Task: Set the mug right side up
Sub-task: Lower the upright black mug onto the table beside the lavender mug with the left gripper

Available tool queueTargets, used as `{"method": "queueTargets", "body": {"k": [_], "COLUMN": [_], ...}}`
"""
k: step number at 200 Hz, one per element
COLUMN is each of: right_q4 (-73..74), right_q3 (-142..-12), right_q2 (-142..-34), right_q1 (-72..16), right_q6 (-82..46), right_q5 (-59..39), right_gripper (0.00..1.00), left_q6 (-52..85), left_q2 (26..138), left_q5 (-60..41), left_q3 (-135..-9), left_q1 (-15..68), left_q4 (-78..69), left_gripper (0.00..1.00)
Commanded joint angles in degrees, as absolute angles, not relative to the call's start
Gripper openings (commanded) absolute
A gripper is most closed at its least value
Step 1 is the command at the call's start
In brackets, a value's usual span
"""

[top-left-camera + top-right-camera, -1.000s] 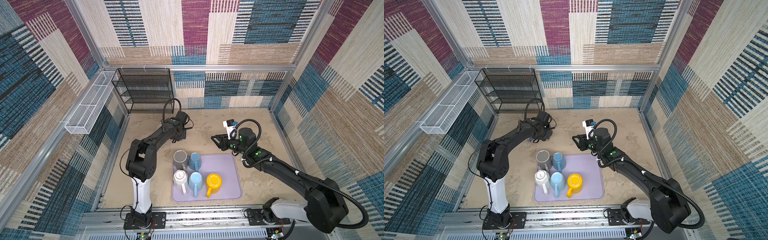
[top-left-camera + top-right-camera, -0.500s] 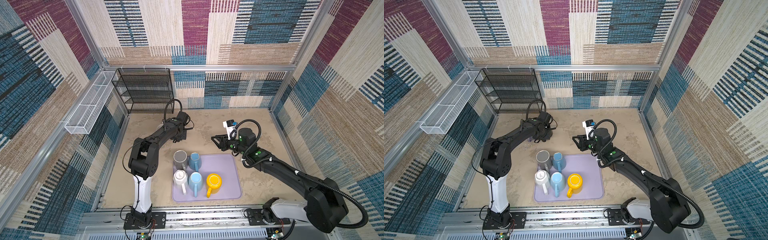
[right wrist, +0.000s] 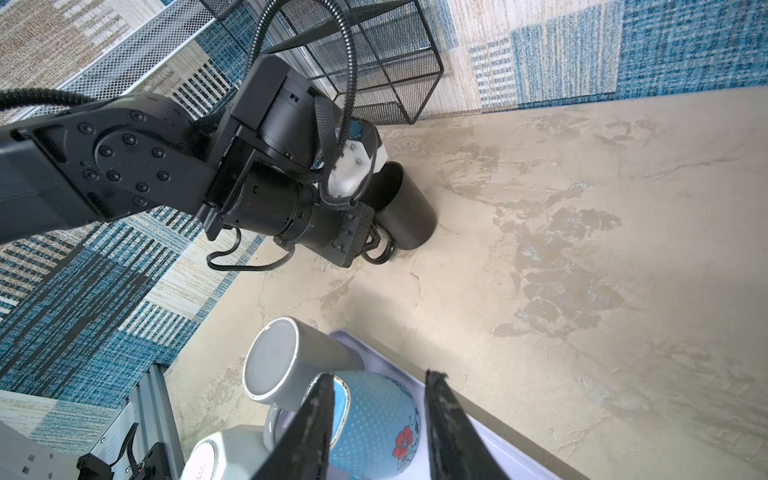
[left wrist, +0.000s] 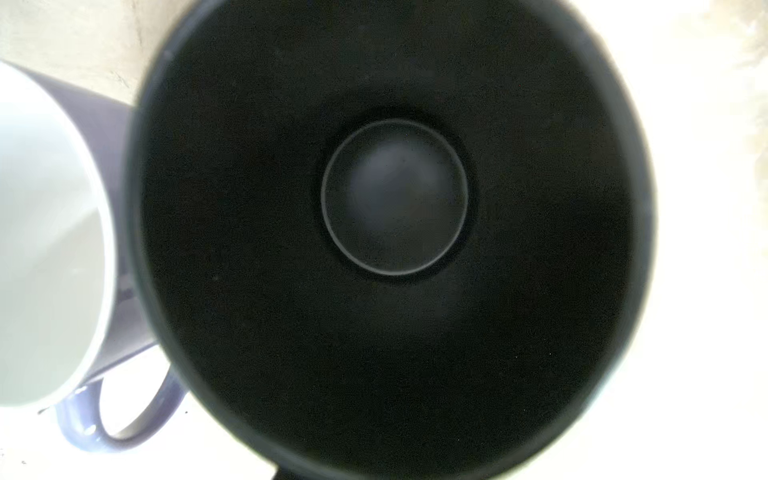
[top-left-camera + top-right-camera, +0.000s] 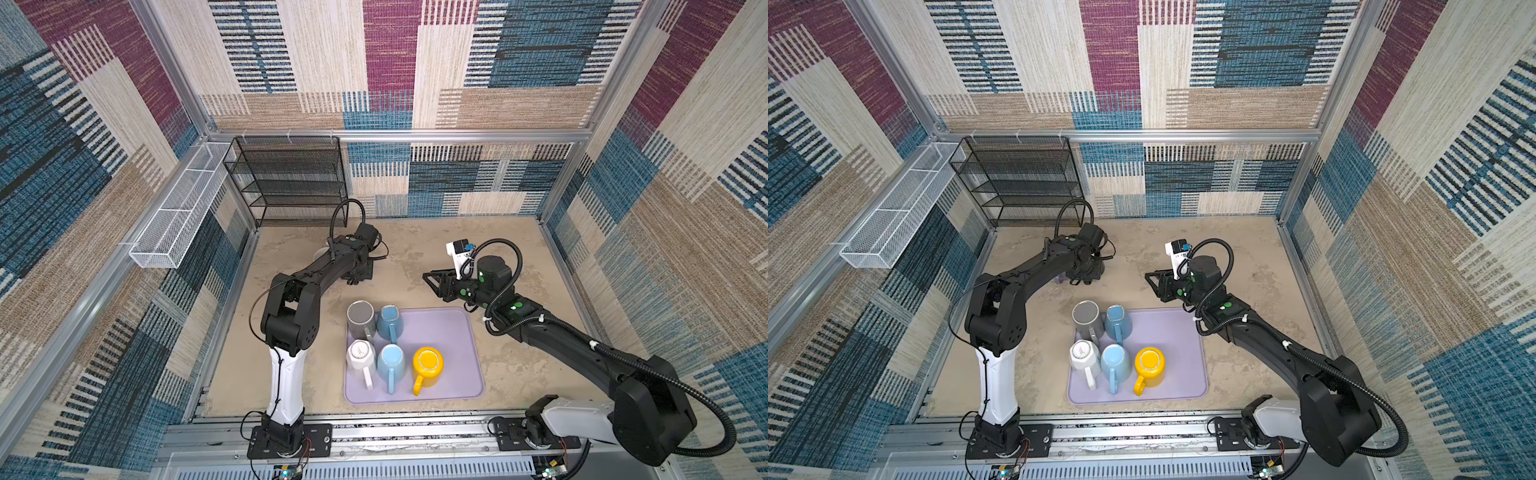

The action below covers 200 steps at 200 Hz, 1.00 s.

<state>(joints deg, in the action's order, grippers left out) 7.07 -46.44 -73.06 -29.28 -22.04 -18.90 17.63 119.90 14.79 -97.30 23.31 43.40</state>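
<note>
The black mug (image 4: 395, 195) stands on the tabletop at the back left with its mouth up; the left wrist view looks straight down into it. My left gripper (image 3: 375, 244) is shut on the mug's handle, and in both top views the wrist (image 5: 357, 266) (image 5: 1088, 266) covers most of the mug. My right gripper (image 3: 378, 376) (image 5: 432, 280) hovers open above the back edge of the tray with nothing between its fingers.
A purple mug (image 4: 120, 249) with a white inside stands right beside the black mug. The lilac tray (image 5: 457, 332) in front holds several mugs, including a grey one (image 3: 286, 361) and a blue flowered one (image 3: 374, 419). A black wire rack (image 5: 291, 183) stands at the back left.
The left arm has shifted very slightly to the right. The right arm has not moved.
</note>
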Motion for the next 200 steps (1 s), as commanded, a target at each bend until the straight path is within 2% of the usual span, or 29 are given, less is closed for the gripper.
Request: {"method": "queueTargets", "body": {"k": [1,60,116,147,175,200], "right_q4": [7.6,7.4,7.1,7.0,6.8,6.8], "right_q3": [-46.3,-46.2,-46.1,-46.0,-45.9,-45.9], "right_q2": [-72.8,-72.8,-72.4,-72.0,-71.7,-71.7], "right_q1": [-29.3,-29.3,-29.2,-29.2,-29.2,-29.2], "right_q6": [-21.5,-21.4,-21.3,-21.3,-21.2,-21.2], "right_q5": [-18.7,-18.7,-18.5,-18.3,-18.1,-18.2], "right_gripper": [0.4,0.41,0.41,0.41,0.41,0.42], "left_q6": [16.8,16.8,16.8,16.8,16.8,16.8], "left_q2": [120.3,121.3,121.0,120.6,120.2,119.5], "left_q5": [15.9,15.8,15.9,16.0,15.9,16.1], "left_q3": [-98.2,-99.4,-99.4,-99.3,-99.3,-99.0], "left_q1": [23.3,23.3,23.2,23.3,23.3,23.3], "left_q4": [43.4,44.5,44.5,44.5,44.5,44.4], "left_gripper": [0.0,0.0,0.15,0.19,0.27,0.28]}}
